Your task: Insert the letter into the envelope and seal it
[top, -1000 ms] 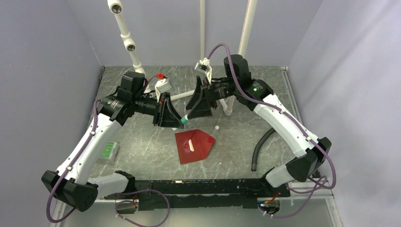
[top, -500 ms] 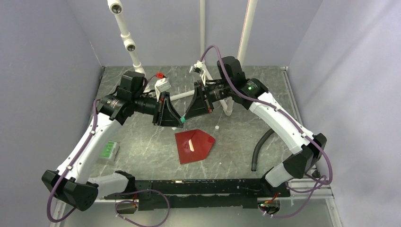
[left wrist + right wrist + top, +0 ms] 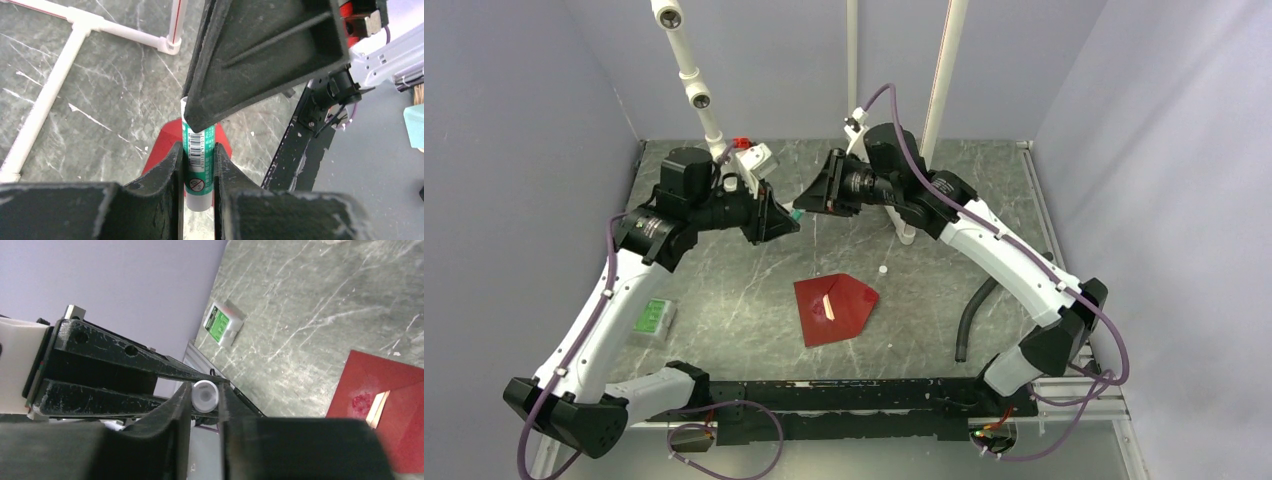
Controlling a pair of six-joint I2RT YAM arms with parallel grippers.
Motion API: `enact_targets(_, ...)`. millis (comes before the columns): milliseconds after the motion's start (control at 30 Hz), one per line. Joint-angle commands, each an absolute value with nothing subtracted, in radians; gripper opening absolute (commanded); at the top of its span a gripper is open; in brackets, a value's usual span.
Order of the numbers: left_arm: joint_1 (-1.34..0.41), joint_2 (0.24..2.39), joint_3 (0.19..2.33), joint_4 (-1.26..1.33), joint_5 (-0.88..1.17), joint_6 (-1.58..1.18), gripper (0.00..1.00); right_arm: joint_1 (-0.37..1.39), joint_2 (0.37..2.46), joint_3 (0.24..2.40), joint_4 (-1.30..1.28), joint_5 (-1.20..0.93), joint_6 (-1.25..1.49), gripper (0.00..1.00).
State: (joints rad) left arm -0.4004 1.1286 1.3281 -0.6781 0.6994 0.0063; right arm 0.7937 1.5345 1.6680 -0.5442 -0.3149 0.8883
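The dark red envelope (image 3: 839, 310) lies flat mid-table, flap open. A pale strip of the letter (image 3: 829, 306) shows at its mouth; the rest of the letter is hidden. Both grippers meet high above the table behind it. My left gripper (image 3: 786, 216) is shut on the body of a green-and-white glue stick (image 3: 200, 150). My right gripper (image 3: 808, 207) is shut on that stick's round white end (image 3: 205, 395). In the right wrist view the envelope (image 3: 380, 405) and the letter strip (image 3: 377, 408) lie far below. The left wrist view shows red envelope (image 3: 161, 142) beneath the stick.
A green-and-white card packet (image 3: 654, 318) lies at the left. A black hose (image 3: 974, 315) curves at the right. White pipe stands (image 3: 699, 90) rise at the back, and one (image 3: 908, 225) is close behind the right arm. A tiny white cap (image 3: 883, 270) rests near the envelope.
The right gripper has shut on the glue stick's white end. Both grippers, joined on the stick, have moved toward the back left. The envelope has not moved.
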Motion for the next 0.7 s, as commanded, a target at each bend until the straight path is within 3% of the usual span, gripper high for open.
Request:
enact_targets(0,-0.42,1.139,1.333,-0.594,0.814,-0.042,0.02,0.83,1.556,1.726,-0.368,-0.344,0.887,0.45)
enact_targets(67,-0.421,1.138,1.33,-0.603,0.864,-0.048,0.02,0.824,1.502,1.616,-0.215,-0.47,0.811,0.65)
enact_targets(167,-0.42,1.138,1.331,-0.627,0.958,-0.044,0.02,0.819,1.41,1.457,-0.052,-0.636,0.654,0.71)
enact_targets(433,-0.421,1.179,1.375,-0.771,1.239,0.068,0.02,0.809,1.323,1.426,-0.216,-0.959,0.202,0.7)
enact_targets(667,-0.422,1.184,1.401,-0.848,1.298,0.145,0.03,0.807,1.365,1.54,-0.442,-1.113,0.02,0.62)
